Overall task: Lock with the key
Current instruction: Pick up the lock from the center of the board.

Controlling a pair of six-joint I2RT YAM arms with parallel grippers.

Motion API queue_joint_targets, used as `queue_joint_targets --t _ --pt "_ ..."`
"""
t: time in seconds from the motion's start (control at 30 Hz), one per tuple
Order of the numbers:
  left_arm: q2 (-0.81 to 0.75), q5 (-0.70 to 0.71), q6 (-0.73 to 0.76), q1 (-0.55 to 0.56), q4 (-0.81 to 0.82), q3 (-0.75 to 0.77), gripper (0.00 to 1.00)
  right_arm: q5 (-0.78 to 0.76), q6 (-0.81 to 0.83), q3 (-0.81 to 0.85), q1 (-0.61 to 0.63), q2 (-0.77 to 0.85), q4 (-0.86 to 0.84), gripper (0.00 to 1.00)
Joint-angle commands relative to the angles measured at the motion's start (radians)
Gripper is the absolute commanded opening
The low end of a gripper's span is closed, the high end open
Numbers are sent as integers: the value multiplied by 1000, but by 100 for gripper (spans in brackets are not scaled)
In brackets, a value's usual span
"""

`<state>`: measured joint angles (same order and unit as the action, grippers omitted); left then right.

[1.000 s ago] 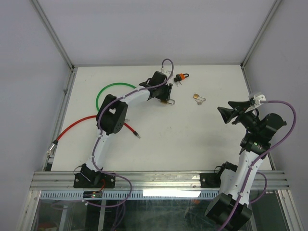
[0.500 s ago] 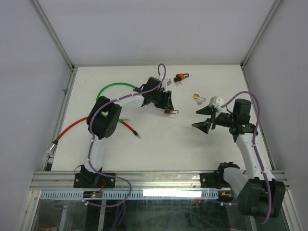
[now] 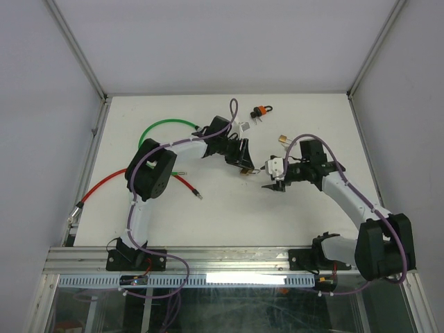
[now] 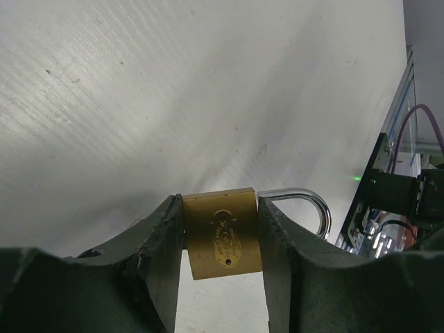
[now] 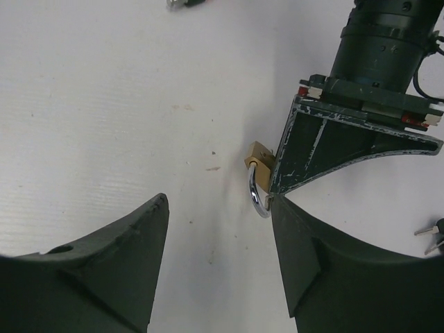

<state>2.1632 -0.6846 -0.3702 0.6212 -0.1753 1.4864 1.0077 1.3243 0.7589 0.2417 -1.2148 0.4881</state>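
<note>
Left wrist view has the padlock (image 4: 222,239) square in the middle, a brass body with an oval stamp and a small hole under it, pinched on both sides by the left claw (image 4: 220,208). Its silver shackle curves out past the right-hand finger; whether it is latched I cannot tell. A second ago this padlock sat farther back on the white surface (image 3: 208,222). The left arm has since carried it nearer, so that from above the padlock (image 3: 245,168) now hangs over the middle of the surface under the left claw (image 3: 241,156). The right arm has changed more. It was folded up by the right edge and has swung in, and the right claw (image 3: 270,177) is now just beside the padlock, apart from it. From the right wrist, that claw (image 5: 216,208) stands released with bare surface between its fingers, and the padlock (image 5: 258,158) shows ahead with its shackle pointing down. An orange and black padlock with keys lies at the far edge, another brass padlock with keys right of the held one, and a green cable (image 3: 163,126) and a red cable (image 3: 104,186) at the left.
</note>
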Motion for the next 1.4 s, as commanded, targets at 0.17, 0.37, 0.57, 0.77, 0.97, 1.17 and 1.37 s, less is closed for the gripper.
queue_joint_targets --t 0.17,0.37,0.57,0.77,0.97,1.17,1.37 --pt "-66 -89 -41 11 72 -20 0 -120 -5 -66 31 5 -166 60" --pt "-79 -79 -44 22 71 -27 0 -169 -60 -96 68 -12 -255 59" --pt "-82 -79 -47 37 72 -29 0 -266 -110 -116 136 -43 -365 51" --pt "-83 -78 -50 43 71 -29 0 -341 -102 -121 163 -64 -380 39" --pt "-85 -76 -47 43 72 -30 0 -369 -63 -129 171 -60 -367 30" --pt "-85 -76 -49 43 73 -34 0 -364 -54 -133 172 -54 -356 31" --pt "-99 -59 -50 43 75 -41 0 -367 -77 -126 172 -43 -350 33"
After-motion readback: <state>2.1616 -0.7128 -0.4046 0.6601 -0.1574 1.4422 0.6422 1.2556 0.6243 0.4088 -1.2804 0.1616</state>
